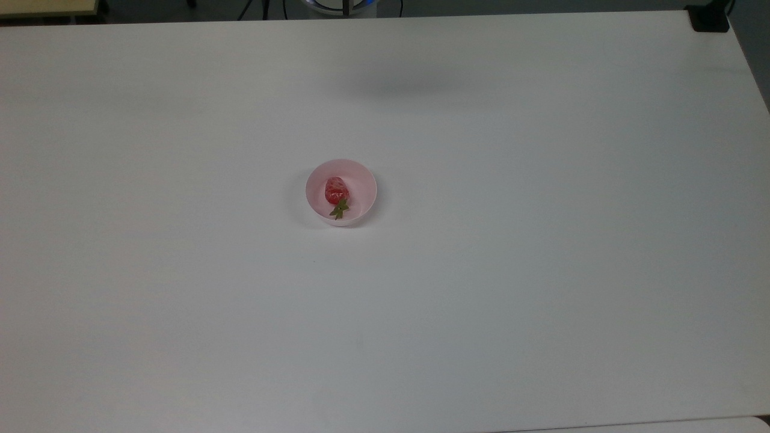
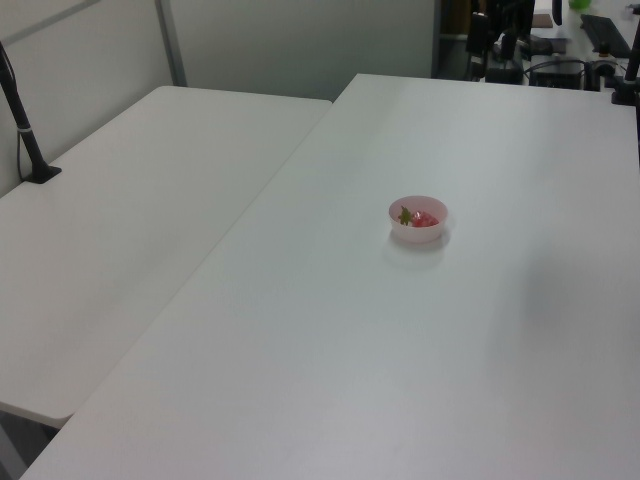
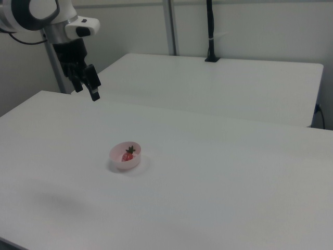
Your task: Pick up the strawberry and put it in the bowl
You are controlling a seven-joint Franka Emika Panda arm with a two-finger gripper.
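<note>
We see the strawberry (image 1: pixel 337 192) lying inside the bowl (image 1: pixel 361 180), its green cap toward the bottom of the top view, near the middle of the white table (image 1: pixel 541 240). In the right view's upper left the arm hangs raised well above the table, wrist down, and the gripper (image 3: pixel 89 85) holds nothing; its fingers are apart.

The bowl (image 1: pixel 361 180) is pale pink and plain. The strawberry (image 1: pixel 336 190) in it is glossy red with a green leafy cap. The surface (image 1: pixel 541 270) is plain white. In the right view's upper left, the tool (image 3: pixel 86 83) is black under a white arm (image 3: pixel 36 13).
</note>
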